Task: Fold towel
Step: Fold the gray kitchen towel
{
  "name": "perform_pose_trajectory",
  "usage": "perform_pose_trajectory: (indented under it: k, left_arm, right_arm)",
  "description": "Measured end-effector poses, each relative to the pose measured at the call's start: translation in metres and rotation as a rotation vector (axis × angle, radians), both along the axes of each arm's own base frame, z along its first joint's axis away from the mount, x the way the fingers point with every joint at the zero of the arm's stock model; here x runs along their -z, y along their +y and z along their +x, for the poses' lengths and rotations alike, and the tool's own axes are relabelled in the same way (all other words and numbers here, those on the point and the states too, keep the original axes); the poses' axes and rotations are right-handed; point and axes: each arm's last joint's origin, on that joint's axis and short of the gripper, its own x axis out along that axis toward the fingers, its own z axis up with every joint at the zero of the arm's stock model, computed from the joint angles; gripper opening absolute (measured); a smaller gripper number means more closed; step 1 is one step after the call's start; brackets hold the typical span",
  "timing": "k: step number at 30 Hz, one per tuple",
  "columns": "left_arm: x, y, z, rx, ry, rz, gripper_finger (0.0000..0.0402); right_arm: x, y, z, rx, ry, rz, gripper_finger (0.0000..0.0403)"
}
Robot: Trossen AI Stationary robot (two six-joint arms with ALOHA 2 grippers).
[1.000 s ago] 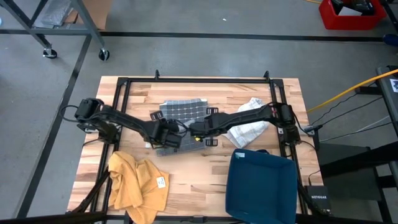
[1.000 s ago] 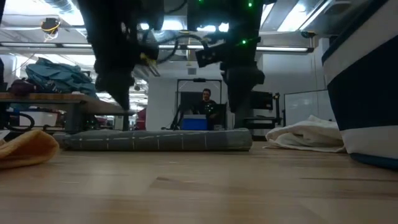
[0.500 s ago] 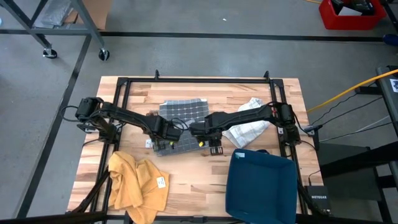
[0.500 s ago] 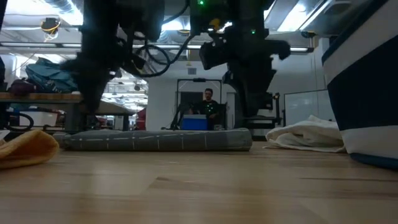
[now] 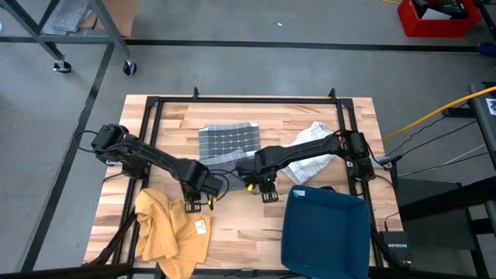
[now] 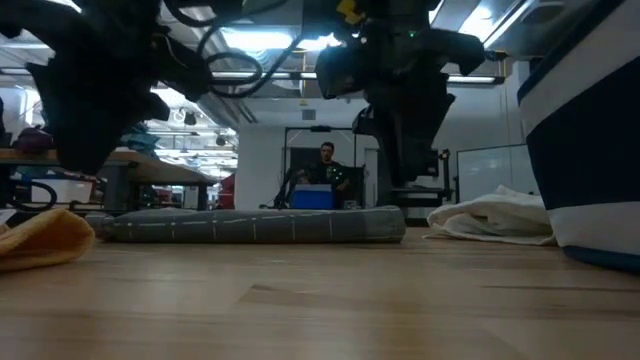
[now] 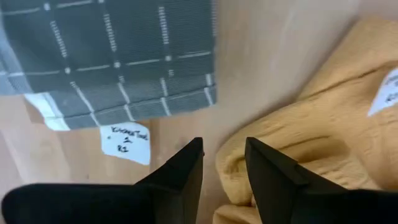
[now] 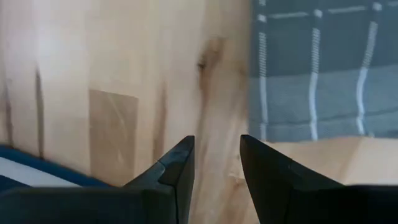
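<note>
Left pincer (image 5: 198, 203) ajar, empty | right pincer (image 5: 268, 192) same | grey towel (image 5: 227, 142) flat, long axis across table

The folded towel (image 5: 227, 142) is grey with a grid of thin white lines, dashed in places with small white dots at the crossings, and a white tag (image 7: 126, 142) with dark handwriting lies by its edge. The crumpled cloth (image 5: 169, 230) is mustard yellow and carries its own white label (image 5: 201, 226). Another bunched cloth (image 5: 311, 153) is off-white. The bin (image 5: 325, 233) is dark blue; in the low view a white band shows on its side. The table (image 5: 263, 217) is pale wooden planks with darker streaks, framed in black. Both arms are black, as are the left gripper (image 7: 222, 163) and the right gripper (image 8: 216, 158)
</note>
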Motion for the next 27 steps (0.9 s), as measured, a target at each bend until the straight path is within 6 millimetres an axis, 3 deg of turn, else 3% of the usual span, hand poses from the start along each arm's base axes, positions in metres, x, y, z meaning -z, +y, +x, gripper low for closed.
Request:
perform_pose_trajectory:
  k: [9, 16, 20, 24, 27]
  left_arm:
    - [0.000, -0.015, 0.003, 0.037, -0.077, -0.002, 0.0111]
    - [-0.004, -0.028, -0.006, 0.141, -0.105, 0.045, 0.0111]
    - [-0.029, -0.021, -0.020, 0.208, -0.178, 0.094, 0.0111]
    - [-0.068, 0.002, -0.050, 0.210, -0.318, 0.280, 0.0111]
    - [-0.089, 0.023, -0.079, 0.107, -0.453, 0.373, 0.0111]
  right_arm:
    - [0.000, 0.002, 0.001, -0.023, -0.019, -0.007, 0.0131]
    - [0.000, 0.001, -0.013, -0.084, 0.112, -0.068, 0.0131]
    - [-0.016, -0.001, -0.025, -0.146, 0.139, -0.042, 0.0131]
    - [-0.049, -0.007, -0.038, -0.142, 0.063, -0.036, 0.0131]
    - [-0.079, -0.018, -0.052, -0.075, -0.022, -0.032, 0.0131]
